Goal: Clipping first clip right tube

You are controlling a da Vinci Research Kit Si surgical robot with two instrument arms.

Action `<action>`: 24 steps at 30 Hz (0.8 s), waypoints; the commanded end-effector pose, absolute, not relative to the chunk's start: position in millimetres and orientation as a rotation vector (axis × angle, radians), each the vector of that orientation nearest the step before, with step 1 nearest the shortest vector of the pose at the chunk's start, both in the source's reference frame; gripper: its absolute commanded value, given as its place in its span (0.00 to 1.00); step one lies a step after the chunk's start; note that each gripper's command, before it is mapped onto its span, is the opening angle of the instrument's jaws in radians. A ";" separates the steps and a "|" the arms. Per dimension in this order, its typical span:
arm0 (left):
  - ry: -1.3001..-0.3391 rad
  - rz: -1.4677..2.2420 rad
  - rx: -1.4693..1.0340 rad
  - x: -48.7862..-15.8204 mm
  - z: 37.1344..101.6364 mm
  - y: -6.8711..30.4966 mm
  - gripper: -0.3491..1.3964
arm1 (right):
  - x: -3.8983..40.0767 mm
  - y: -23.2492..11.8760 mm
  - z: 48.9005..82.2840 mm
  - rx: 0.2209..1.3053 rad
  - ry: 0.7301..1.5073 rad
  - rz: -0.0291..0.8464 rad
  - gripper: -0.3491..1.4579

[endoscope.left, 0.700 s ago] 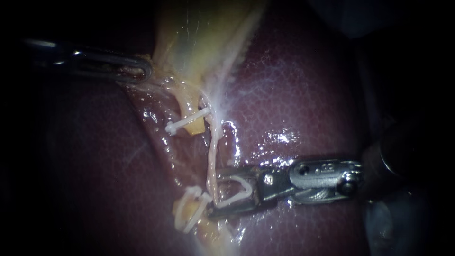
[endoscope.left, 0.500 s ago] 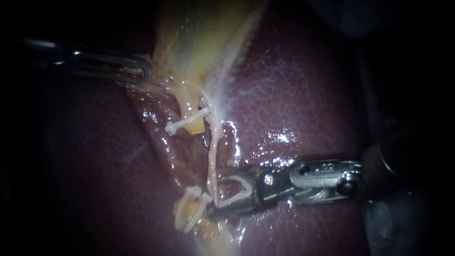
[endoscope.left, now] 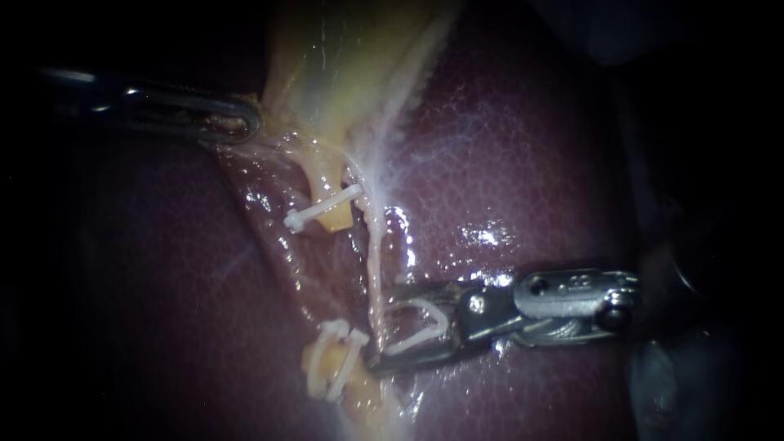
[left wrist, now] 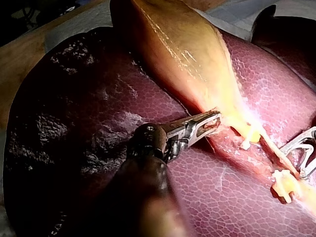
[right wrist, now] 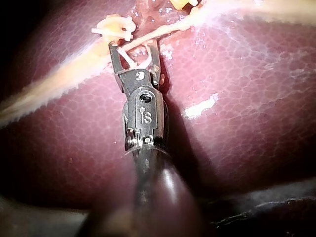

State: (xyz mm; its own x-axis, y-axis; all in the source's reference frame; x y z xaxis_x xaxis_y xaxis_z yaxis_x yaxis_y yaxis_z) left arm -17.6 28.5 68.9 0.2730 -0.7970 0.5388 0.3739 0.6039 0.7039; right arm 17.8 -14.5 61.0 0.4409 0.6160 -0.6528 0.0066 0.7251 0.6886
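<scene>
My right instrument (endoscope.left: 381, 327) comes in from the right with its jaws spread wide, a white V-shaped clip (endoscope.left: 425, 325) seated between them. The thin pale right tube (endoscope.left: 375, 261) runs down from the gallbladder (endoscope.left: 343, 73) and passes between the jaw tips. The right wrist view shows the same: the jaws (right wrist: 134, 47) straddle the tube (right wrist: 165, 28) with the clip (right wrist: 138, 58) behind it. My left instrument (endoscope.left: 241, 121) is shut on tissue at the gallbladder's lower edge, as the left wrist view (left wrist: 210, 121) also shows.
Left of the thin tube lie two yellow stumps, the higher with one shut white clip and the lower (endoscope.left: 333, 369) with two. Dark red liver (endoscope.left: 523, 163) surrounds everything, wet and shiny near the right instrument.
My right instrument has shifted a little to the right, and the thin tube between its jaws has moved right with it. The left instrument has held still.
</scene>
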 end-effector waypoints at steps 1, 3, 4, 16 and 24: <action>-1.013 -0.832 0.494 -17.6 68.9 28.5 0.00 | 17.6 -14.4 60.9 0.680 1.060 0.419 0.46; -1.013 -0.832 0.494 -17.5 68.9 28.5 0.00 | 17.3 -14.1 60.7 0.682 1.060 0.420 0.46; -1.013 -0.832 0.494 -17.5 68.9 28.5 0.00 | 17.2 -14.0 60.7 0.680 1.060 0.422 0.46; -1.013 -0.832 0.493 -17.6 68.9 28.4 0.00 | 17.0 -14.3 63.4 0.710 1.039 0.477 0.46; -1.013 -0.832 0.492 -17.6 69.0 28.4 0.00 | 17.3 -14.6 65.9 0.826 1.088 0.544 0.46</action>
